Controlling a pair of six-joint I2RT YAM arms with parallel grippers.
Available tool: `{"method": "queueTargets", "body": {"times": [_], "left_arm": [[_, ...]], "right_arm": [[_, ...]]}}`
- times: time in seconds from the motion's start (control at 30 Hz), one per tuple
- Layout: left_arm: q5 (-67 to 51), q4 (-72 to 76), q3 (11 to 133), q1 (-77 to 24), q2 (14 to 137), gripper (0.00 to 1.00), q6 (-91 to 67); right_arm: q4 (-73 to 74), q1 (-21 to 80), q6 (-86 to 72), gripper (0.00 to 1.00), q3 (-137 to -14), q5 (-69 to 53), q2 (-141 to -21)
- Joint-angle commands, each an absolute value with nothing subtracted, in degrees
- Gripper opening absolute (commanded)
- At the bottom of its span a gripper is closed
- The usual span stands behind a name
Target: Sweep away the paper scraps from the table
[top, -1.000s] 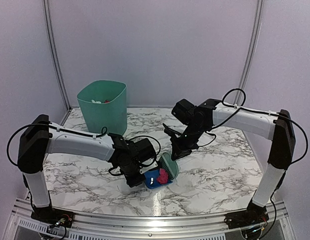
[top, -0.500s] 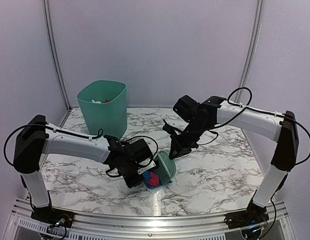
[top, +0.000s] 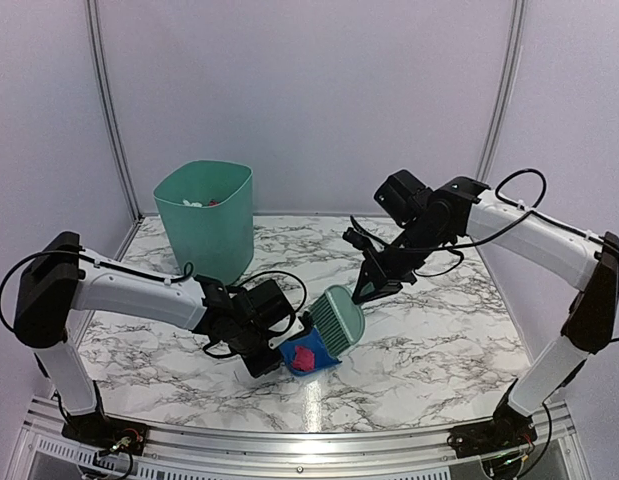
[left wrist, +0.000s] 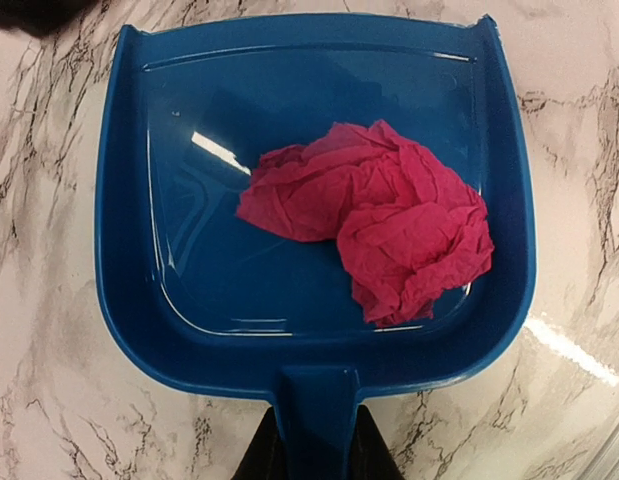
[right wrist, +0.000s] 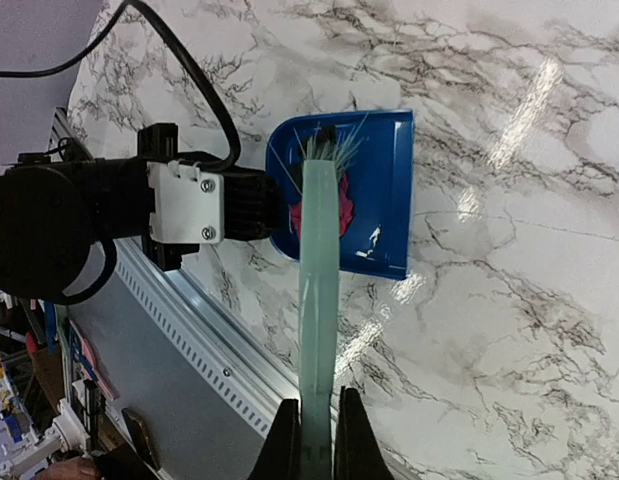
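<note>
Nearest to us, the left gripper (left wrist: 314, 455) is clamped on the short handle of a blue dustpan (left wrist: 189, 330), its two dark fingers pressed against the handle's sides. The dustpan is at the near middle of the marble surface (left wrist: 579, 150), with its mouth pointing away from the gripper. Inside it we see one crumpled pink paper scrap (left wrist: 389, 230), lying toward the right of the pan floor and reaching close to the back wall. We find no other scraps loose on the surface around it.

Just past the pan, the right gripper (top: 374, 285) is closed tight on the handle of a mint-green brush (top: 339, 320). The brush slants down from the gripper, and its head hangs over the pan's right edge, bristles to the right of the pink scrap. We cannot tell whether the bristles touch the pan.

Farther back, at the left rear of the surface, a green bin (top: 204, 215) stands upright, well apart from the pan. A few pale and red bits show inside its rim.
</note>
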State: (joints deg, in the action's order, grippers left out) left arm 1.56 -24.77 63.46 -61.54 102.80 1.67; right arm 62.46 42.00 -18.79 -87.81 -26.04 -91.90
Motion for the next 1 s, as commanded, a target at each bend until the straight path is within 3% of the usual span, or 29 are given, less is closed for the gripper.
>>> {"method": "queueTargets", "body": {"times": [0.0, 0.67, 0.97], "left_arm": [[0.67, -21.42, 63.54, -61.08, 100.57, 0.00, 0.36], [-4.59, -14.44, 57.13, -56.39, 89.29, 0.00, -7.83], [-6.14, -13.16, 58.13, -55.65, 87.75, 0.00, -11.15]], "right_arm": [[58.31, 43.50, -18.86, 0.00, -83.04, -31.78, -91.26], [60.33, 40.82, -19.76, 0.00, -82.45, -24.61, -87.01], [54.69, 40.62, -18.90, 0.00, -83.81, -27.74, -85.32]]}}
